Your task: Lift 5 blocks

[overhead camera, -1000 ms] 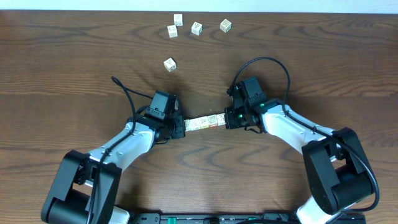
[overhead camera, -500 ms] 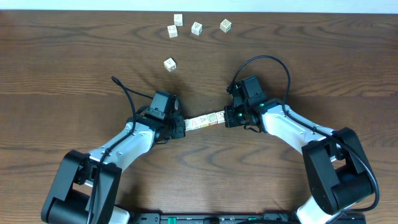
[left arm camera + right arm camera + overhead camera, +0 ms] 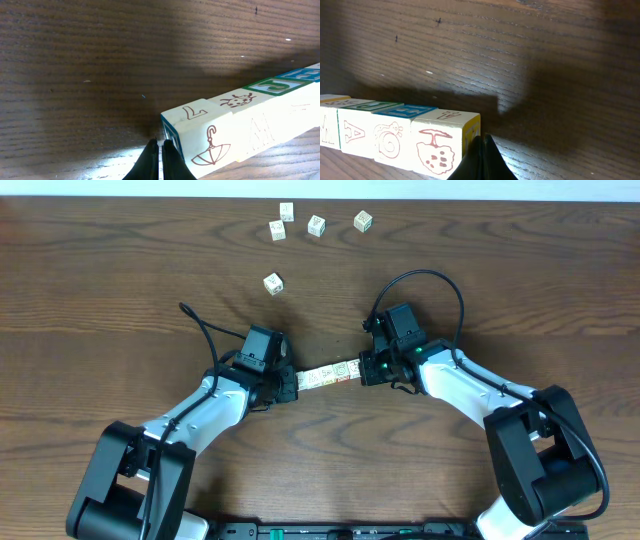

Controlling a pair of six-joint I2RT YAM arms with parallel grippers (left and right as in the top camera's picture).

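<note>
We see the row of blocks mid-frame in overhead: cream cubes set end to end, pinned between left end effector and right end effector. Both have fingers together, tips against the end faces. Only the wrist views show the prints: umbrella, ladybug, snail, green and blue letters. Five loose cubes sit on the tabletop, upper centre.

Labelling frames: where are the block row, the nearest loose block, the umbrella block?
block row [image 3: 330, 374], overhead view, top middle
nearest loose block [image 3: 273, 283], overhead view, top face
umbrella block [image 3: 210, 145], left wrist view, umbrella face
</note>
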